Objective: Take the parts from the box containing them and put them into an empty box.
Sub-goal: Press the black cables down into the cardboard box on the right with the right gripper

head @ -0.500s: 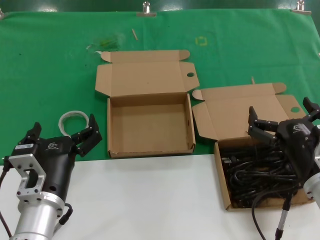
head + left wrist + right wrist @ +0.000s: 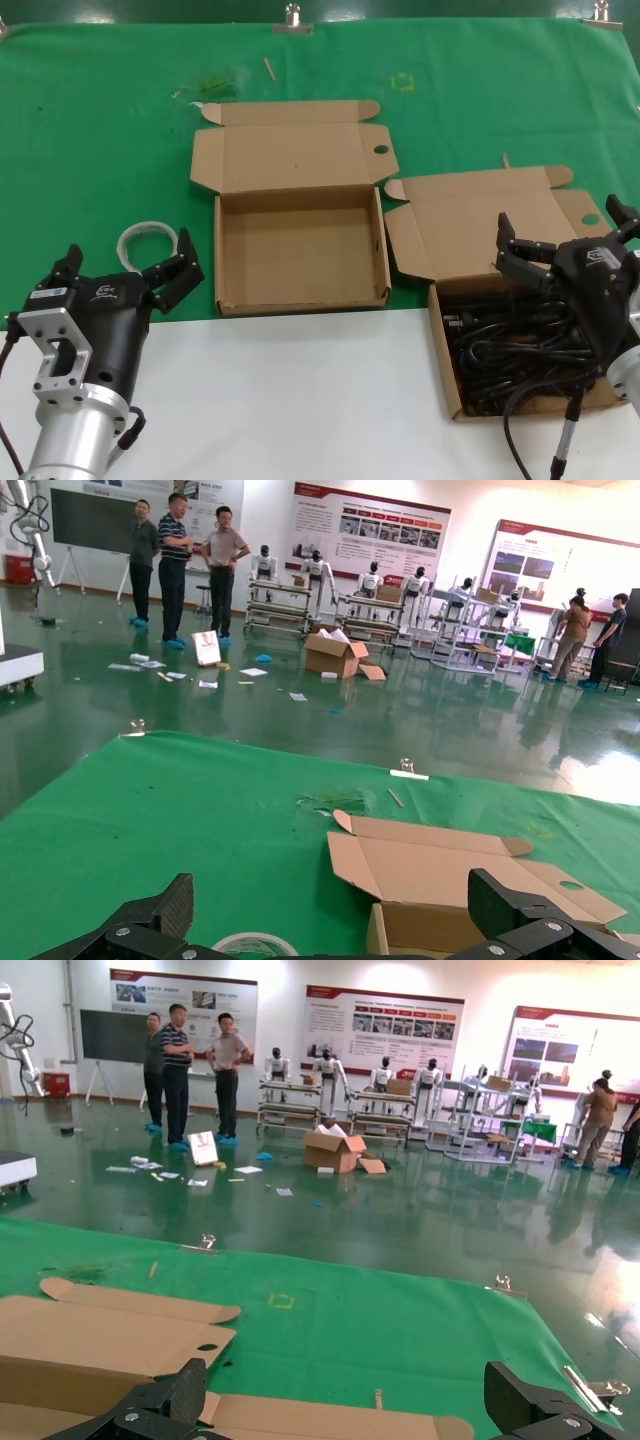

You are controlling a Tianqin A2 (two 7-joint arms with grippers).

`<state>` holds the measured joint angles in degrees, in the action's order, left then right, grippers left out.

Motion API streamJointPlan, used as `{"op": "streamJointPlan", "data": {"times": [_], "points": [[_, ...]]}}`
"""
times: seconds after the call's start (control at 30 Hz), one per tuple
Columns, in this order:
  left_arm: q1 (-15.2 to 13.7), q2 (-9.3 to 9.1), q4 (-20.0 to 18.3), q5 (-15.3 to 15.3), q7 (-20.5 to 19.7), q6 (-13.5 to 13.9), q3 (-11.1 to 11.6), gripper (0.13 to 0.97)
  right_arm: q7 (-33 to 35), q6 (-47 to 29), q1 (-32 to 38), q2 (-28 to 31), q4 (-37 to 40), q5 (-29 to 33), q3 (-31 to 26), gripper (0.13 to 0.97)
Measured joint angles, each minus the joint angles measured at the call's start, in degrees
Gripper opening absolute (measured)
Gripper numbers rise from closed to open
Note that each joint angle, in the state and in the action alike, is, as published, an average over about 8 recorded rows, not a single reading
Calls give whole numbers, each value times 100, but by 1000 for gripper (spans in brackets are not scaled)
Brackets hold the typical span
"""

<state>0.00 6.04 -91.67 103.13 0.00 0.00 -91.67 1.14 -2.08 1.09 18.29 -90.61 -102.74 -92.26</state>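
Both my arms reach forward, grippers spread wide.

My left black two-fingered gripper [image 2: 125, 266], on its silver-cuffed black wrist, sits low at my left side, fingers well apart and angled forward and to the right. My right black two-fingered gripper [image 2: 565, 232] is held at my far right, wrist tilted, its jaws likewise parted with nothing between them.

The head view looks forward and down on both boxes from above. Each wrist view looks low and level out past its own spread fingertips, across the green cloth [image 2: 200, 810] into the hall. Left wrist and head views share the empty box [image 2: 300, 250] [image 2: 450, 880]
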Motion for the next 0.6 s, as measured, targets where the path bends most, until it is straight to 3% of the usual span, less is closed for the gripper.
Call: {"op": "streamJointPlan", "data": {"times": [0.4,0.6], "points": [[0,0,0,0,0,0,0,939,0,0,0,0,0,0,0,966],[0,0,0,0,0,0,-1,870,34,-14,-9,-22,-29,17,9,966]]}}
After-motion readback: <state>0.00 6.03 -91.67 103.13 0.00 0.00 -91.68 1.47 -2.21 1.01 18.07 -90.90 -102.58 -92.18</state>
